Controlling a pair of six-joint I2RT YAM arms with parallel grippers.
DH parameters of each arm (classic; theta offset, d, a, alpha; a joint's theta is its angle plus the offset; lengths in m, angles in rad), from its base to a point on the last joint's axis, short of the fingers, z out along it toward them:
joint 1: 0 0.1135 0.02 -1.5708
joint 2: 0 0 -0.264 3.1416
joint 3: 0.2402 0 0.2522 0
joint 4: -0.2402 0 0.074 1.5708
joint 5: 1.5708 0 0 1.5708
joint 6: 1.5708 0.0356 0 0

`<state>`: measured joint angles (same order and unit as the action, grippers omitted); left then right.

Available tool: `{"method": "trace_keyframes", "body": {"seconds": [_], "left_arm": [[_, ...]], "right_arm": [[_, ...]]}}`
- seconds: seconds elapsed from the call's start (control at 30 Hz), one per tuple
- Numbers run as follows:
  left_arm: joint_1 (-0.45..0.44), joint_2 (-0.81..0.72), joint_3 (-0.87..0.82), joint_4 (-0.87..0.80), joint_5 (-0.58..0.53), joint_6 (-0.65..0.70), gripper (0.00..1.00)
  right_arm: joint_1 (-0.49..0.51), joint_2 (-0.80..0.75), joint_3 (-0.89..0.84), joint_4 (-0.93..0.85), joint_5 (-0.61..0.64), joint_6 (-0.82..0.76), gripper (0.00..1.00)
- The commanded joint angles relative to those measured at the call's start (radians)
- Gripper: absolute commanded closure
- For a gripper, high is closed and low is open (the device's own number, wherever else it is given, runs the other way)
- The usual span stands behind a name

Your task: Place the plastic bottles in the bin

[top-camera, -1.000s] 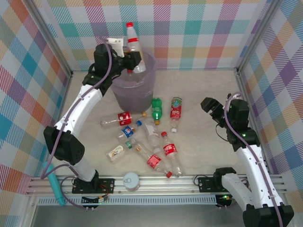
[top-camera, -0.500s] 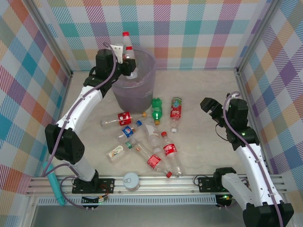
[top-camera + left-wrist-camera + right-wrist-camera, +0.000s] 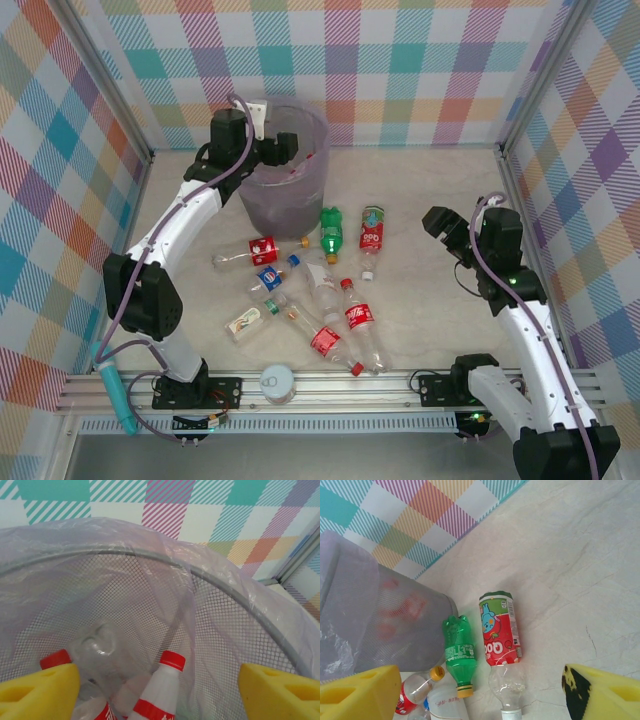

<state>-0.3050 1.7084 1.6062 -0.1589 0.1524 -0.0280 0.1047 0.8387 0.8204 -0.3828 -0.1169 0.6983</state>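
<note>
I read "Qoo" in large white letters on the red-labelled bottle (image 3: 500, 630) near the middle of the worktop (image 3: 570, 580). The white label print on the green bottle (image 3: 458, 651) is too small to read.

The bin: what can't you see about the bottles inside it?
- Left wrist view: how many bottles lie in the bin; the picture's bottom edge and the yellow fingers cut them off.
- Top view: the bin's inside; the left arm covers part, the rest is too small and hazy.
</note>
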Motion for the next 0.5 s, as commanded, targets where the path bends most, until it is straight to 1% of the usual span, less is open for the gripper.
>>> {"method": "trace_keyframes", "body": {"seconds": [0.0,0.13,0.2,0.27,0.33,0.4,0.47], "left_arm": [[0.000,0.003,0.004,0.000,0.016,0.018,0.17],[0.000,-0.014,0.011,-0.014,0.005,0.025,0.16],[0.000,-0.043,0.018,-0.037,-0.021,0.031,0.16],[0.000,-0.091,0.027,-0.088,-0.071,0.033,0.15],[0.000,-0.157,0.048,-0.238,-0.199,0.001,0.13],[-0.004,-0.264,-0.044,-0.233,-0.277,-0.059,0.12],[-0.019,-0.389,-0.194,-0.154,-0.311,-0.114,0.11]], "right_arm": [[-0.001,0.005,0.018,0.021,-0.014,-0.015,0.16],[-0.002,0.010,0.013,0.022,-0.012,-0.018,0.16],[-0.002,0.027,0.003,0.027,0.005,-0.032,0.16],[-0.002,0.066,0.009,-0.002,0.013,-0.065,0.16],[-0.002,0.103,0.045,-0.070,-0.026,-0.126,0.17],[-0.002,0.107,0.048,-0.134,-0.107,-0.169,0.17],[0.000,0.091,0.025,-0.195,-0.153,-0.186,0.18]]}}
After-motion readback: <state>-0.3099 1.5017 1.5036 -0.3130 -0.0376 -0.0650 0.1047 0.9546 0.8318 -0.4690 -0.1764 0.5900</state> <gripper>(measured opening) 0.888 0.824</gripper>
